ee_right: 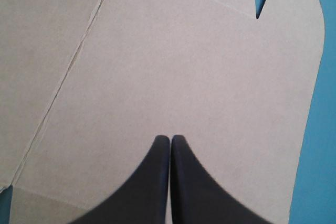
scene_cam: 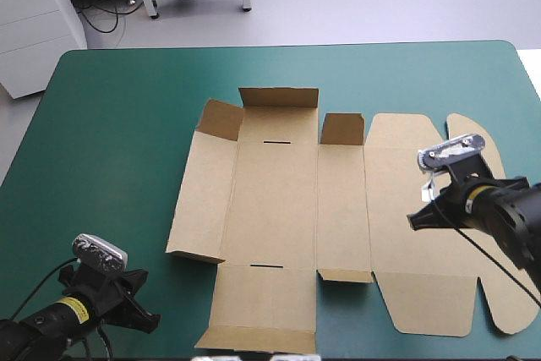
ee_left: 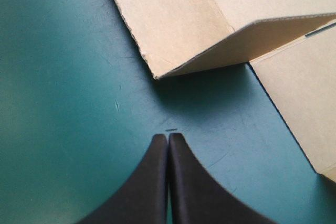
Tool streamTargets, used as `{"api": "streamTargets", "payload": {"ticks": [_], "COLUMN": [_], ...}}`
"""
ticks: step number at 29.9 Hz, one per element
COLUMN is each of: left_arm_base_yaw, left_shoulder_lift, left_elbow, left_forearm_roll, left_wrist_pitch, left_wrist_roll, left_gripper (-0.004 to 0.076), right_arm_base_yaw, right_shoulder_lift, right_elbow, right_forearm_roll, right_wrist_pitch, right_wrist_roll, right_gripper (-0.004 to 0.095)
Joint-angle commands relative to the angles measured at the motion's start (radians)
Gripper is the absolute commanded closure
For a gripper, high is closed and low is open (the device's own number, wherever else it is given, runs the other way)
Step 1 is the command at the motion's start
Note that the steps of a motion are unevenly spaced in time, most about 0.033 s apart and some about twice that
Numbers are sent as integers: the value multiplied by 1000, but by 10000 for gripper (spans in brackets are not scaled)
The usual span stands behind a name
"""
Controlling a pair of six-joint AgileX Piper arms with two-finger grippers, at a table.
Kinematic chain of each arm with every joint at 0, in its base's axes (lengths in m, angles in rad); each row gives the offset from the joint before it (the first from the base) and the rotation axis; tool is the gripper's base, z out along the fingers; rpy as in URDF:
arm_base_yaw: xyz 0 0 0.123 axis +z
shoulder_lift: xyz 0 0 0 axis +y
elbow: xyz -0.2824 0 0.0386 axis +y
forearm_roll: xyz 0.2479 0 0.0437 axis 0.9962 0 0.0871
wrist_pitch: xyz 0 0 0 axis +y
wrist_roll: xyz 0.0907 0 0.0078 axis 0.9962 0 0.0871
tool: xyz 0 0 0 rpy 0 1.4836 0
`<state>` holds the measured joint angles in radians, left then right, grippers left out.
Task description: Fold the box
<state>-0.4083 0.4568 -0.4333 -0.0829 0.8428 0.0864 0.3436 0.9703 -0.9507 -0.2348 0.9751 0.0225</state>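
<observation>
Tally: one box [scene_cam: 275,200], a flat cut sheet of brown board lying mid-table w/ a few edge flaps tipped up, and two thin slots [scene_cam: 275,141] in its middle panel. We count two grippers. The left gripper [ee_left: 168,138] has its black fingers pressed together to a point, holding nothing, over bare cover just off the box's near-left corner, where a side flap [ee_left: 173,24] stands lifted ahead of it. The right gripper [ee_right: 171,138] is likewise closed and empty, above the box's right-hand panel nr its rounded edge. Neither tip touches what's below. In the high view the right arm hides part of that panel. The teal-green cover [scene_cam: 110,124] is smooth, w/ faint scuffs by the left fingers.
</observation>
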Motion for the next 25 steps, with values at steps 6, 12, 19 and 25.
{"api": "streamTargets", "payload": {"ticks": [6, 12, 19, 25], "left_arm_base_yaw": [-5, -5, -5, -5], "left_shoulder_lift": [9, 9, 9, 9], "left_elbow": [-26, -28, -113, -264], "left_forearm_roll": [-11, -11, -11, -24], "left_wrist_pitch": [-55, -53, 47, 149], "left_wrist_roll": [-4, -4, -39, -118], "left_gripper": [756, 756, 756, 756], "right_arm_base_yaw": [-8, -8, -8, -8], "right_shoulder_lift": [-249, -378, -484, -504], "right_elbow": [136, 218, 292, 297], "right_forearm_roll": [45, 77, 85, 79], "right_wrist_pitch": [-35, -26, -28, -27], "right_wrist_roll": [-3, -1, -1, -1], "right_gripper": [930, 930, 930, 930]}}
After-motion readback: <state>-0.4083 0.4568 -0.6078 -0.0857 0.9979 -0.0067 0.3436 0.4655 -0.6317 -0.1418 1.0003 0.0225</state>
